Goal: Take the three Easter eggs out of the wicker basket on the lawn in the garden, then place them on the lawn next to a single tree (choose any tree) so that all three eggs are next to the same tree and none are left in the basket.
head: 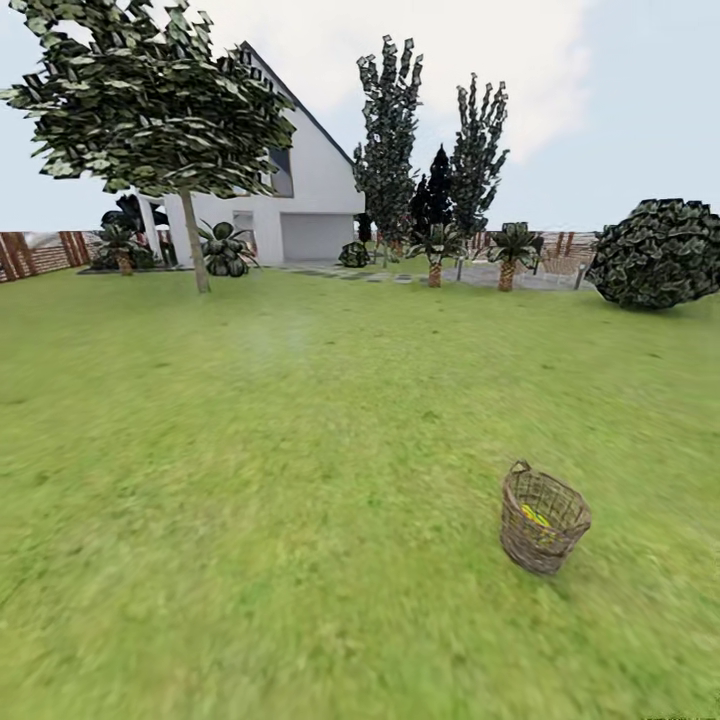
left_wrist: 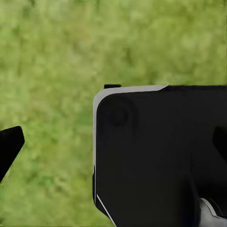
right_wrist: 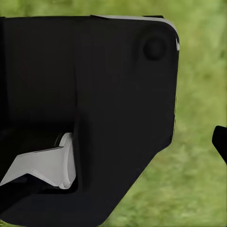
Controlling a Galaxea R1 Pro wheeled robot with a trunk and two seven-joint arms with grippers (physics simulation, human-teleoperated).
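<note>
out on the lawn (head: 250, 480), the wicker basket (head: 543, 520) stands ahead to the right, yellow showing inside; drive close and square up before reaching; i cannot tell how far either gripper's fingers are open.

Surface: the lawn (head: 300, 480) was a wide, flat stretch of mottled green grass.
Basket: a wicker basket (head: 543, 520) stood upright on the grass at the near right, with something yellow inside, too small to make out.
Tree: a tree (head: 195, 240) with a leaning trunk rose from the far left of the grass.
Bush: a dark round bush (head: 658, 252) sat at the far right edge.
Wrist views: blurred grass lay below.
</note>
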